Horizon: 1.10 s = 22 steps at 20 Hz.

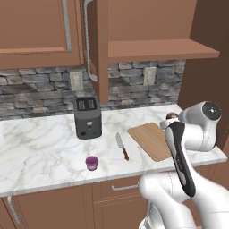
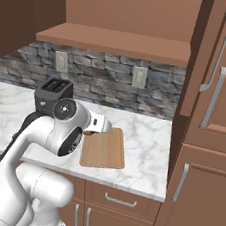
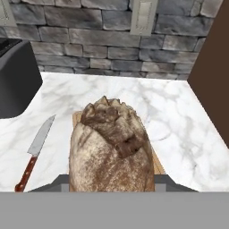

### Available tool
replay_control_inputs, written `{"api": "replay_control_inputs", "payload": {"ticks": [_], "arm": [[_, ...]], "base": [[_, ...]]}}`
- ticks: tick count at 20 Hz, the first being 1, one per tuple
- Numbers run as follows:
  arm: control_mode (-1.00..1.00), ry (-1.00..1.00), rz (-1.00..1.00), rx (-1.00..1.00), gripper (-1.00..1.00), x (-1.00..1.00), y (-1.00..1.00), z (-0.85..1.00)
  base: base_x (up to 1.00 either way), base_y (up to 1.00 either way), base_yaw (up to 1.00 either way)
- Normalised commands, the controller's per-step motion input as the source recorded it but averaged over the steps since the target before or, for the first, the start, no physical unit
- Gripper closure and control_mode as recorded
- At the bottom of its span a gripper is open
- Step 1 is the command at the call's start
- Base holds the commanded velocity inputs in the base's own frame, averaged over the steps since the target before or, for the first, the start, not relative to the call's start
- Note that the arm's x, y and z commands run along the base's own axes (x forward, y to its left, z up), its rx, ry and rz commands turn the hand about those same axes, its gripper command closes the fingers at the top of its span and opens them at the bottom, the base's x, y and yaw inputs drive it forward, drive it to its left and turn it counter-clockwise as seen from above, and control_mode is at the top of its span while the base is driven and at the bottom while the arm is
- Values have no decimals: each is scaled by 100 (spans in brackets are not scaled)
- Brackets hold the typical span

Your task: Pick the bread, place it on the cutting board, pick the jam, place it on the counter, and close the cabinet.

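The bread (image 3: 109,147), a brown crusty loaf, stands close in the middle of the hand view, and my gripper (image 3: 112,181) is shut on it with its fingers mostly hidden behind the loaf. It hangs over the cutting board (image 3: 157,164), whose tan edges peek out on both sides. From the left base view the bread (image 1: 171,116) shows as a dark lump above the far end of the cutting board (image 1: 150,139). The purple jam (image 1: 91,163) sits on the white marble counter (image 1: 40,147) near its front edge. The cabinet (image 1: 91,44) door stands open.
A black toaster (image 1: 87,117) stands at the back of the counter, left of the board. A red-handled knife (image 1: 121,146) lies between the toaster and the board. A stone backsplash (image 1: 40,89) runs behind. A tall wooden unit (image 2: 206,147) bounds the counter on the right.
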Motion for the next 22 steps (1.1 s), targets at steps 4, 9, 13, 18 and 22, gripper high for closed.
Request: {"api": "replay_control_inputs", "payload": {"ticks": [4, 9, 13, 18, 22], "arm": [[-100, 0, 0, 0, 100, 0, 0, -15], [-100, 0, 0, 0, 100, 0, 0, -12], [-100, 0, 0, 0, 100, 0, 0, -14], [-100, 0, 0, 0, 100, 0, 0, -15], [-100, 0, 0, 0, 100, 0, 0, -14]], "base": [[0, 0, 0], [0, 0, 0], [0, 0, 0], [0, 0, 0], [0, 0, 0]]}}
